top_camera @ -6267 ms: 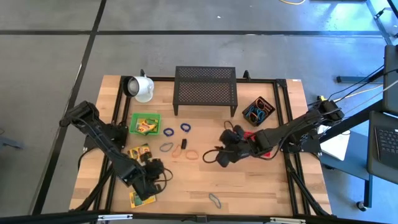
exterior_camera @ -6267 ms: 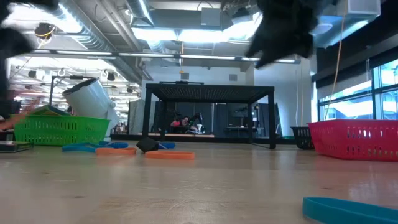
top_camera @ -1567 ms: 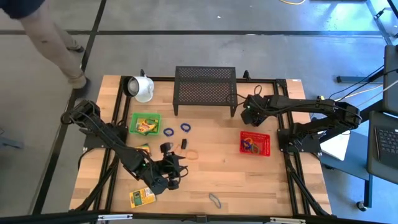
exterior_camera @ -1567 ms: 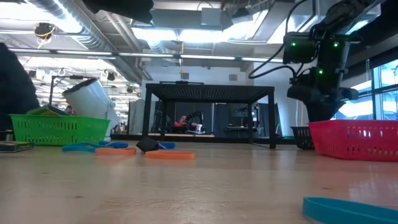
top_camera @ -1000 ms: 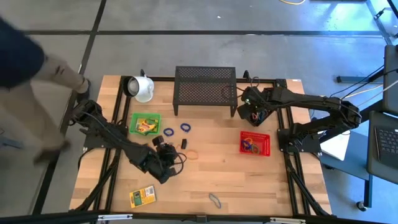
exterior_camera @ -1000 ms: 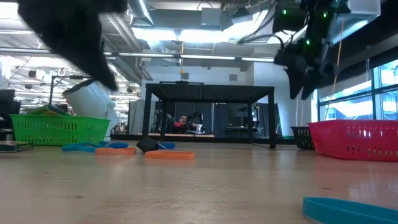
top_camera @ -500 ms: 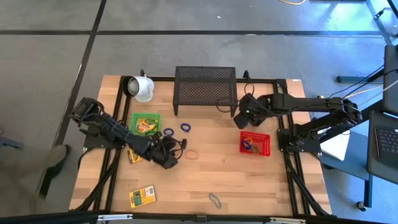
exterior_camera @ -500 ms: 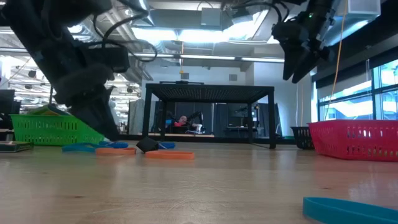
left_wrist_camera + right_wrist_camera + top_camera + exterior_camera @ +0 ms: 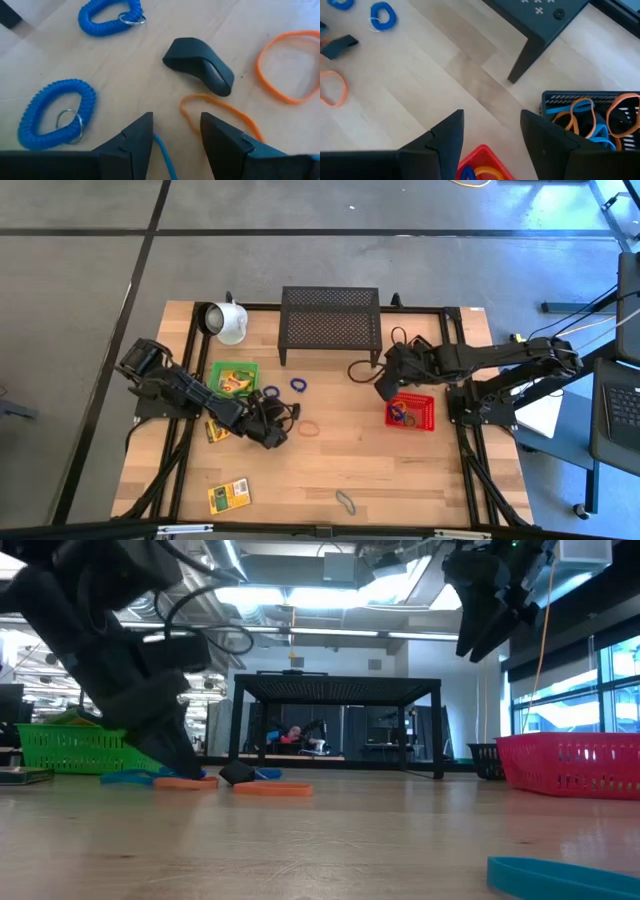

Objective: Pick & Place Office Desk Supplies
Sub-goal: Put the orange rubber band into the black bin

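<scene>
Loose supplies lie on the wooden table. There are two blue coil loops [image 9: 271, 392] [image 9: 298, 384], a black clip [image 9: 200, 65], orange bands [image 9: 290, 65] [image 9: 220, 112], a thin blue band [image 9: 165, 150], a grey-blue band [image 9: 345, 501] and crayon boxes [image 9: 228, 497] [image 9: 215, 430]. My left gripper [image 9: 175, 145] is open, low over the table. Its fingers stand on either side of the thin blue band's end, just short of the clip. My right gripper [image 9: 385, 385] hangs open and empty above the table, between the mesh rack and the red basket [image 9: 412, 412].
A green basket [image 9: 233, 378] stands left of the loops. A black basket [image 9: 592, 120] holding bands sits beside the mesh rack [image 9: 330, 325], and a white mug [image 9: 228, 320] lies at the far left. Bare wood stretches across the table's near middle.
My left gripper has come down to the table among the bands, now open. My right gripper has swung from over the black basket toward the table's near edge and a little left, past the rack's corner. A person passing at the left has gone from view.
</scene>
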You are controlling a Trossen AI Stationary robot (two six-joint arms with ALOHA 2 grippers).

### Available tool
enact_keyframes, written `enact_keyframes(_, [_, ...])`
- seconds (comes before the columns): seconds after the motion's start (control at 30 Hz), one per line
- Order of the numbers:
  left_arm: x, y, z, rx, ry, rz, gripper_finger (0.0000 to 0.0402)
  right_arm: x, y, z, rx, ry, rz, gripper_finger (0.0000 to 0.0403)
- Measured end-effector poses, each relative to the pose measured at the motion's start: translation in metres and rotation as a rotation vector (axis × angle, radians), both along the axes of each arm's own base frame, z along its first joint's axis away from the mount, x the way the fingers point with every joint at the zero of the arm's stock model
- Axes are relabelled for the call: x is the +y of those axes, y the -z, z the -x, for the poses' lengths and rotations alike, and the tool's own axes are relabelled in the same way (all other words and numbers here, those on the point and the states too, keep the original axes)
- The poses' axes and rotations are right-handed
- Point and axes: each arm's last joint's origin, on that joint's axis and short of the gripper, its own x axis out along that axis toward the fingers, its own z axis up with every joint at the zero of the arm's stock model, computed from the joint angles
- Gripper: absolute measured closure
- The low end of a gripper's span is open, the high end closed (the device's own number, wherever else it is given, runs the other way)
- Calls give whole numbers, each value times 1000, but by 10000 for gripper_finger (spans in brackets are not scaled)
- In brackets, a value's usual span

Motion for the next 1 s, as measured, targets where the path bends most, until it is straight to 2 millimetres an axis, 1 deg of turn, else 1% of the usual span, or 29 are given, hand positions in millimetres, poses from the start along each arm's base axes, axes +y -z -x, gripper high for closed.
enact_keyframes(0.2, [-3,18,-7,-1,-10,-42,242,10,-1,-1,-34,-20,18,207])
enact_keyframes(0.27, [-4,22,-7,1,-10,-58,245,12,-2,-2,-48,-26,28,207])
enact_keyframes(0.4, [-5,23,-7,0,-8,-64,272,17,-4,-5,-95,-31,56,207])
enact_keyframes(0.47, [-5,21,-7,0,-1,-53,297,19,-5,-7,-122,-31,70,207])
enact_keyframes(0.67, [-5,17,-6,20,48,-45,388,24,-9,-12,-201,-25,108,207])
enact_keyframes(0.83, [-5,9,-6,-10,55,-32,398,30,-15,-17,-294,-24,169,207])
enact_keyframes(0.93, [-4,1,-3,-7,85,-32,400,37,-21,-21,-369,-26,226,207])
enact_keyframes(1.0, [-4,-8,-3,-42,90,-28,399,42,-23,-26,-414,-26,267,207])
